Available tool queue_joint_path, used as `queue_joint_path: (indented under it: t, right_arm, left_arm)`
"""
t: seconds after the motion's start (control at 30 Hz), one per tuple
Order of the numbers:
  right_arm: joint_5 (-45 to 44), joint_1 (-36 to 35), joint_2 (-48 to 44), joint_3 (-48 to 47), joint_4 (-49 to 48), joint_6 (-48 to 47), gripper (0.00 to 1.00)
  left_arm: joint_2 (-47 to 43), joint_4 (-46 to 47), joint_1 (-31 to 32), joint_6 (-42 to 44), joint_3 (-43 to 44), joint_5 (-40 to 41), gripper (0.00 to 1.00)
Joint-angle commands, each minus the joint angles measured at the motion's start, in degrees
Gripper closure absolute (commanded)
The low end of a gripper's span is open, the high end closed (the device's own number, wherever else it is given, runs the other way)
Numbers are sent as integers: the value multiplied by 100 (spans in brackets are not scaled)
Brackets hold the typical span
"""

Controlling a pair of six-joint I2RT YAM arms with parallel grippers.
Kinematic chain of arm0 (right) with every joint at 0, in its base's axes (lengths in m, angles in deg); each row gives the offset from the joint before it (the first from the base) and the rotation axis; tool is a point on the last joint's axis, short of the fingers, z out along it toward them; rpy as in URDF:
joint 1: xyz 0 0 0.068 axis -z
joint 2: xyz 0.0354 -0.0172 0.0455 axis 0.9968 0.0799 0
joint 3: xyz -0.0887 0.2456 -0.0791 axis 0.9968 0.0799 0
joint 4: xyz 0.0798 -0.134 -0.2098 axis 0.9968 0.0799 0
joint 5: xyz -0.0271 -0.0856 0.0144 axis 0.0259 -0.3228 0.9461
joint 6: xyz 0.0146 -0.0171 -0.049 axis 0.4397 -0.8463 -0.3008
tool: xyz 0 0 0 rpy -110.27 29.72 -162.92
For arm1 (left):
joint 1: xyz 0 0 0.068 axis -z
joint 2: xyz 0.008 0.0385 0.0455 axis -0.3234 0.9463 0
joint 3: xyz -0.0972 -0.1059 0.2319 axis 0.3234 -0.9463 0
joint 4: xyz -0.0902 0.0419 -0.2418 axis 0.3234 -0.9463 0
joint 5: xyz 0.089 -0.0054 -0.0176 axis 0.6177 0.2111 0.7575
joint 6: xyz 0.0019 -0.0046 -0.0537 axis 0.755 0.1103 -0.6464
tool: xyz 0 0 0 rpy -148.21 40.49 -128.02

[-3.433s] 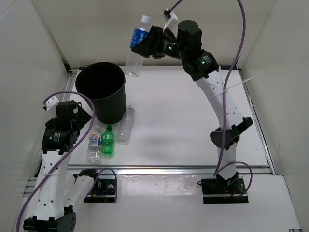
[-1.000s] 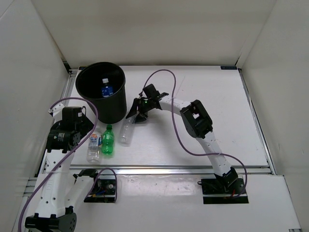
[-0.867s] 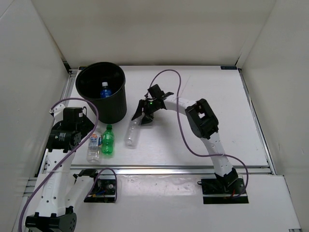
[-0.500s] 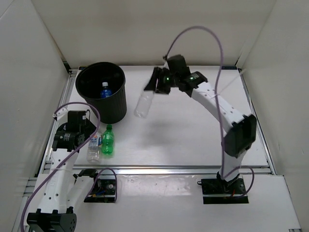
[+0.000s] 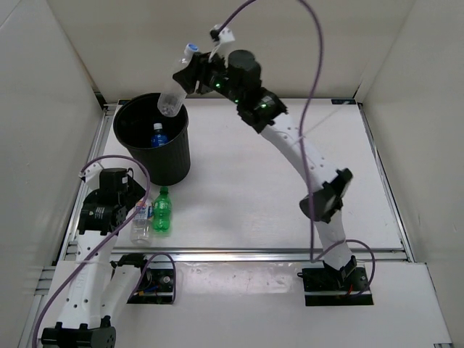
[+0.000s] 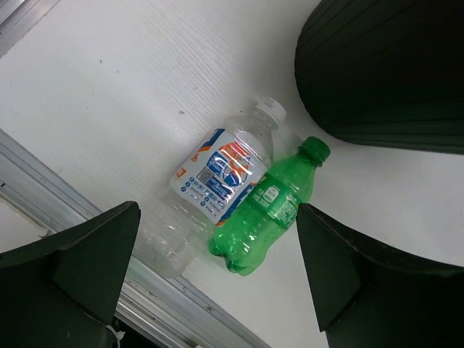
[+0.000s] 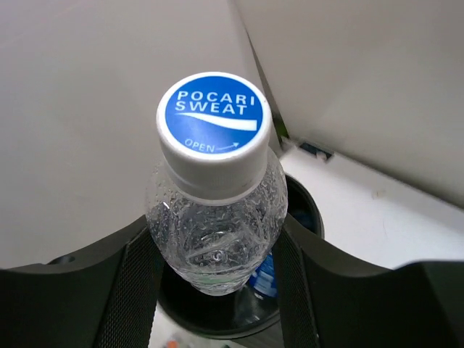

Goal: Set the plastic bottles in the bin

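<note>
The right gripper pinches the plain clear bottle just under its shoulder, cap up, base hanging below the fingers over the bin. It looks empty: light, thin-walled, likely to dent or slip, so that stiffer upper part suits. The left gripper, spread wide, hovers above the green bottle and white-orange labelled bottle.

white table carries the bin, green bottle, labelled bottle.
</note>
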Motion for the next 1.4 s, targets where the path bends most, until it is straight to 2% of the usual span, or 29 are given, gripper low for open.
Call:
queue_joint_path:
  t: [0.0, 0.07, 0.13, 0.17, 0.2, 0.3, 0.4, 0.43, 0.63, 0.73, 0.97, 1.13, 1.37]
  right_arm:
    - [272, -49, 618, -227, -706, -302, 70]
    - [360, -102, 734, -281, -926, -389, 66]
    - [501, -207, 734, -141, -875, -442, 35]
    - [501, -208, 586, -36, -675, -521, 2]
    - [501, -208, 480, 78, -559, -521, 0]
    - [2, -261, -12, 474, -269, -714, 0]
    - [-411, -208, -495, 773, 3, -969, 0]
    - [-604, -208, -627, 904, 56, -970, 0]
    - [-975, -155, -1751, 2371, 198, -1154, 0]
    - [-1045, -155, -2077, 2846, 250, -1154, 0]
    - [-1045, -155, -2351, 3050, 514, -1154, 0]
    - [-1045, -41, -2465, 3155, 567, -1216, 0]
    - [-853, 205, -2650, 3331, 619, -1216, 0]
  left_arm:
    - [-10, 84, -43, 306, 150, -354, 0]
    - [-71, 84, -43, 525, 221, -486, 0]
    - [-124, 84, -43, 579, 273, -688, 0]
    - [-124, 84, -43, 666, 273, -758, 0]
    - [-124, 84, -43, 667, 273, -829, 0]
    - [-124, 84, -43, 736, 273, -882, 0]
    - [-124, 382, -43, 1184, 213, -1487, 0]
    - [15, 383, -43, 1307, 212, -1863, 0]
    - [755, 295, 194, 1494, 159, -2393, 0]
    - [1053, 418, 457, 1292, 45, -2298, 0]
    - [1765, 533, 1028, 869, -87, -1753, 0]
    - [2029, 708, 1170, 816, -139, -1392, 0]
    - [2354, 998, 1398, 605, -420, -1392, 0]
